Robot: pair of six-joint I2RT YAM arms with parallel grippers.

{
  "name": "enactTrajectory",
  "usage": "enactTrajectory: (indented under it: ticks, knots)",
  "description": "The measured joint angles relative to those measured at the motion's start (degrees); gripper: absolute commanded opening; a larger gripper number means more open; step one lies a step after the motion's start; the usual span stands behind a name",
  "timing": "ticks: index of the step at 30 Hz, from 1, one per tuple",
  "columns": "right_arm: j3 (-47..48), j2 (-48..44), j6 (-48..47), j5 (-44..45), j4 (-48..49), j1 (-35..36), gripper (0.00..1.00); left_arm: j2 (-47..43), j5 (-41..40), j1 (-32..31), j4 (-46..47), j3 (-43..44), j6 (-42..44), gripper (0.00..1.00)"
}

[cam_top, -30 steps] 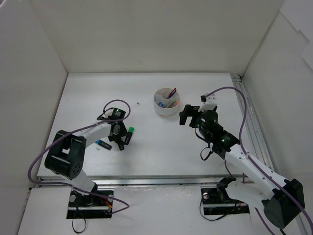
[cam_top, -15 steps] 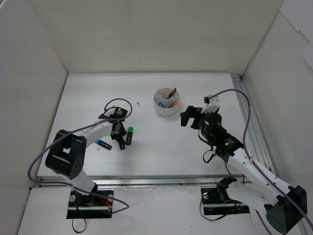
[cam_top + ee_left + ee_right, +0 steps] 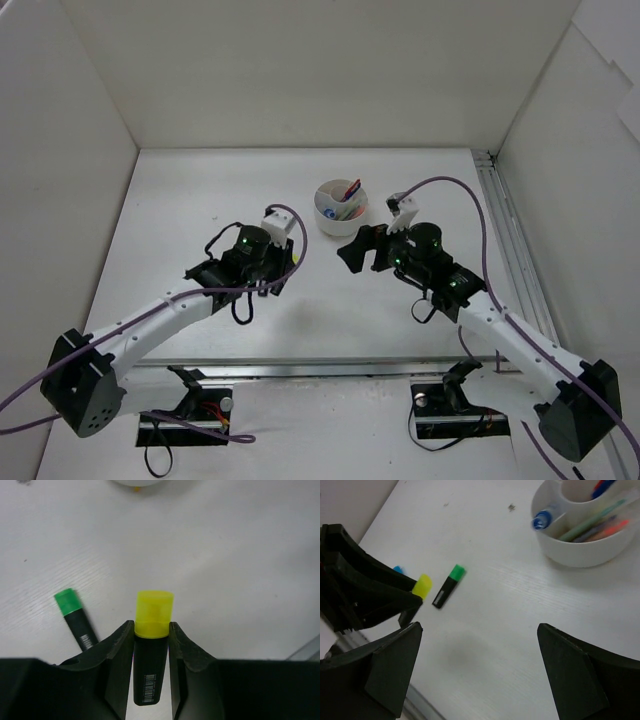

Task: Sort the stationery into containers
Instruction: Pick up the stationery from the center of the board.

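Left gripper (image 3: 151, 630) is seen narrowed onto the yellow-capped highlighter (image 3: 151, 652): the black barrel is pinched between both jaws and the cap pokes forward. The step in hand is judged as the carry, with one highlighter gripped and apparently lifted off the table (image 3: 180, 200) but not yet delivered. The next move calls for transport right to the open right gripper, which is to take over the held item. It must then be taken by that gripper to the tub and lowered over a compartment with room before the jaws are released. The barrel's tilt should be watched so the rim is cleared. Right gripper (image 3: 480, 670) is spread wide with nothing held, and is placed near of the tub.

Counts, large to small:
- One table, two grippers and one white tub, divided inside.
- Three highlighters are counted. The yellow one is held, the green-capped highlighter (image 3: 448, 586) is lying flat on the table beside it but apart, and a blue cap (image 3: 397, 570) is only partly seen past the holding claw.
- Inside the tub there is one clear blue-capped tube (image 3: 543, 519).
- Thin pens (image 3: 592, 527) are also inside, about five, exact count not settled.
- No erasers or stick are made out.
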Motion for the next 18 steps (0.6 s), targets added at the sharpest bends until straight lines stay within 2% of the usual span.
enactTrajectory:
  ticks: [6, 14, 17, 18]
  knots:
    - [5.11, 9.01, 1.42, -14.99, 0.11, 1.27, 0.98, -2.93, 5.86, -5.31, 1.57, -1.77, 9.57, 0.00]
    - [6.86, 16.46, 3.72, -21.53, -0.39, 3.04, 0.97, -3.26, 4.92, -11.10, 2.01, -1.77, 14.71, 0.00]
    - [7.30, 18.60, 4.92, -22.16, 0.02, 3.50, 0.87, -3.26, 3.78, -12.46, 2.14, -1.77, 15.58, 0.00]
    - [7.43, 19.23, 5.35, -22.23, 0.26, 3.65, 0.80, -3.26, 3.43, -12.74, 2.14, -1.77, 15.80, 0.00]
